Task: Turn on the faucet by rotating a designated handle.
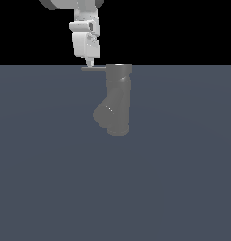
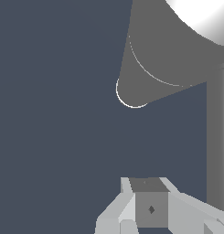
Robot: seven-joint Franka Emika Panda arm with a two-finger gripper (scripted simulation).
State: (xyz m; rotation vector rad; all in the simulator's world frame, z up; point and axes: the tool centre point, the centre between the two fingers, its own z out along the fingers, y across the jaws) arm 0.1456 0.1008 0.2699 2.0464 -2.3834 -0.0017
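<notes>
Faucet [image 1: 118, 99] upright in the upper middle of the exterior frame, fat spout [image 1: 105, 113] angling down toward that view's left. Handle [image 1: 93, 68] sticking out level from the top rim, also toward the exterior view's left, thin and short. Gripper [image 1: 89, 63] hanging from the top of the frame straight over the rod's outer half, tip at the rod or just above it; contact not settled from this angle. Fingers drawn to a narrow point there, apparently together, though whether a gap remains between them cannot be told. Wrist view: pale finger blocks [image 2: 150, 205] at the lower middle, the faucet's upright body at the upper right, and a grey upright strip [image 2: 217, 137] down the right edge, perhaps the rod, not certain.

Step in hand, as a judgement: get a firm bearing on the rod, then sweep it round. To do it well:
- Drop only far enough to overlap the rod's side, not press down on top of it
- Push near the free end, away from the rim, for the most turning effect
- Follow a curve centred on the upright body, not a straight line, or risk slipping off the tip
- Keep clear of the rim while sweeping
- Move slowly; thin rod, easy to lose
</notes>
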